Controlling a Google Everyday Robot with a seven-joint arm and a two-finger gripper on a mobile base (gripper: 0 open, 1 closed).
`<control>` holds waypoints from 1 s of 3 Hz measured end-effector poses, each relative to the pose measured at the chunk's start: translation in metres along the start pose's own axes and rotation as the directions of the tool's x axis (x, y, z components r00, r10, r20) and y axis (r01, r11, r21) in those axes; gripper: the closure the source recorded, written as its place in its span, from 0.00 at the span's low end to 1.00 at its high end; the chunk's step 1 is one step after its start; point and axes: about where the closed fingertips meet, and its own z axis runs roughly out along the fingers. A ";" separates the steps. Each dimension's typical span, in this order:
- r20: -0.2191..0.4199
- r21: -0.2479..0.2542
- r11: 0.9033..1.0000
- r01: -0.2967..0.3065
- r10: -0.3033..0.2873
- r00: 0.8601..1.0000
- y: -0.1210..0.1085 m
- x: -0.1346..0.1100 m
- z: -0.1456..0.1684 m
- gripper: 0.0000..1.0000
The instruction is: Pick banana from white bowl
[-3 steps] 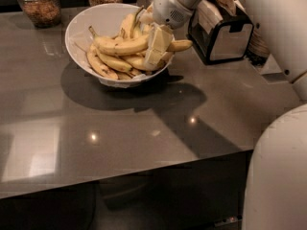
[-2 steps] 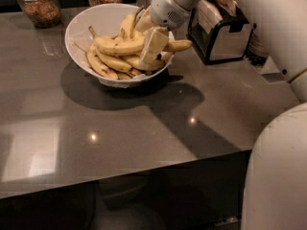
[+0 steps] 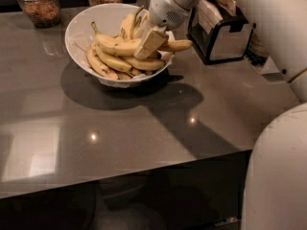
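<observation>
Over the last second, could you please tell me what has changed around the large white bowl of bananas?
The robot's tan-tipped gripper edged slightly left in view, tilting down toward the long, speckled yellow banana. Nothing has been lifted. The glossy round white bowl and the other bananas stayed where they were.

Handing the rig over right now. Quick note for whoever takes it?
Gripper: down inside the white bowl, right side, on top of the fruit pile. Whether it has a hold cannot be told.
Banana: lies across the top of the pile in the bowl, not yet lifted, with the gripper at its right part.
Done: reach into the bowl.
Left: complete the grasp, then lift the banana clear of the rim.
</observation>
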 end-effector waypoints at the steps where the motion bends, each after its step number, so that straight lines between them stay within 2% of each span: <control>1: 0.002 0.002 1.000 0.007 -0.007 1.000 0.003 -0.002 -0.003 0.91; 2: 0.016 0.016 1.000 0.013 -0.013 1.000 0.006 -0.002 -0.013 1.00; 3: 0.048 0.031 0.999 0.022 -0.024 0.999 0.013 -0.001 -0.033 1.00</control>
